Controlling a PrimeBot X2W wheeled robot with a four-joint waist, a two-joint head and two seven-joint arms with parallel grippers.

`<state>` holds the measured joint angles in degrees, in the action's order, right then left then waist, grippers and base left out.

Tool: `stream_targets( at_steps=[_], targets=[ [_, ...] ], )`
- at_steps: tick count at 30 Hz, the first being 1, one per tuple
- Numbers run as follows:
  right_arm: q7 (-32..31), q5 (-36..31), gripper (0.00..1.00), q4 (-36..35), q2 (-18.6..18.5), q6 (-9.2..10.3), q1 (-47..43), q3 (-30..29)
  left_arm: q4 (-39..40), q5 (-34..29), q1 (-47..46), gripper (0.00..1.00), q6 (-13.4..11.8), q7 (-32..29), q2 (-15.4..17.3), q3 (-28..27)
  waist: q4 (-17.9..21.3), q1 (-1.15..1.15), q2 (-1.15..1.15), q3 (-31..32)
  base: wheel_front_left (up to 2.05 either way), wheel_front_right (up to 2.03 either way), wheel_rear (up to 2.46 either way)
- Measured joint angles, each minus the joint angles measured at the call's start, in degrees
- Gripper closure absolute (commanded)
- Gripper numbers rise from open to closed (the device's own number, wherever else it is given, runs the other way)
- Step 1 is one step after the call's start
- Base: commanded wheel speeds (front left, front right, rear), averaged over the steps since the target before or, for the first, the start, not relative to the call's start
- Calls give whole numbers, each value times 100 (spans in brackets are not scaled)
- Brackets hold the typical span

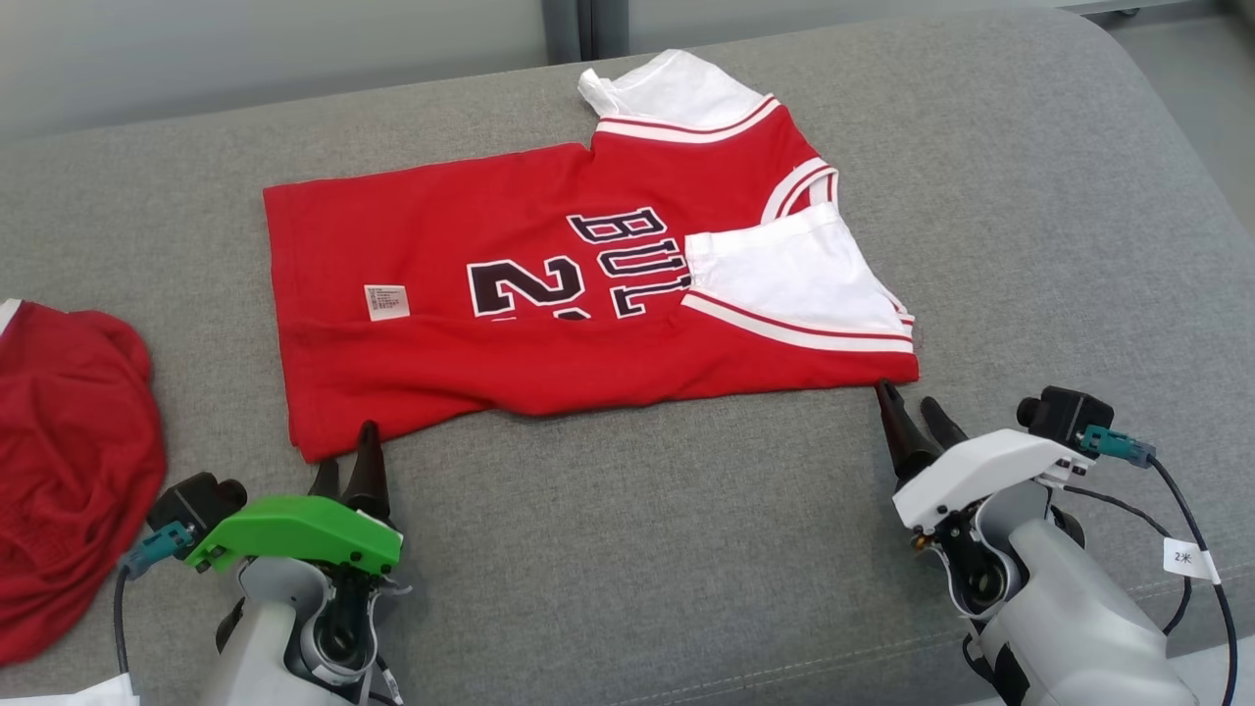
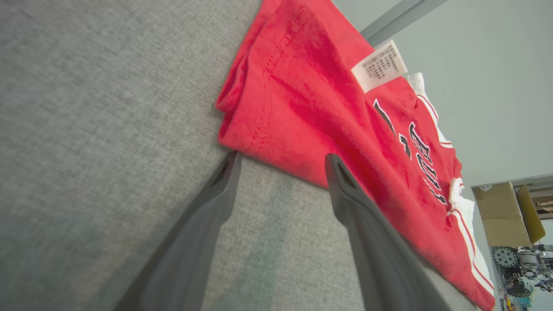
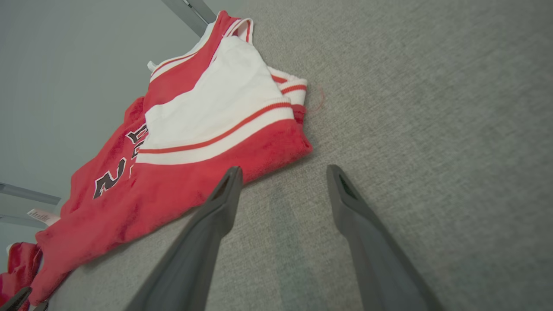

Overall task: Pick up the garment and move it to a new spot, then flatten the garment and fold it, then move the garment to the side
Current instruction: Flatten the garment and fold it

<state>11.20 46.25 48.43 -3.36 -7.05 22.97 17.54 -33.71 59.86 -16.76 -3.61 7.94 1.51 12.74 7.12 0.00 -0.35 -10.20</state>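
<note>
The red shirt (image 1: 549,294) lies mid-frame on the grey cushion (image 1: 686,539), long axis running left to right — the left pincer (image 1: 346,449) and right pincer (image 1: 907,393), both spread, sit just below its near corners.

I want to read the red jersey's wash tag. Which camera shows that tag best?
The left wrist view: the white tag is large there, with its print lines visible. The head view shows it small and flat on the jersey. The right wrist view catches it tiny at the far left edge.
</note>
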Motion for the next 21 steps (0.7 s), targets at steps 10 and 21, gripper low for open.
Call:
stream_targets(
  at_steps=[10,21],
  targets=[
    [-174,101,0,96,-1,0,410,15,101,102,-253,0,-102,22,-1,111,-75,0,0,-233,0,0,0],
    [-219,169,100,276,-4,-1,725,156,125,259,-420,100,-104,178,-1,231,-230,0,0,-427,0,0,0]
  ],
)
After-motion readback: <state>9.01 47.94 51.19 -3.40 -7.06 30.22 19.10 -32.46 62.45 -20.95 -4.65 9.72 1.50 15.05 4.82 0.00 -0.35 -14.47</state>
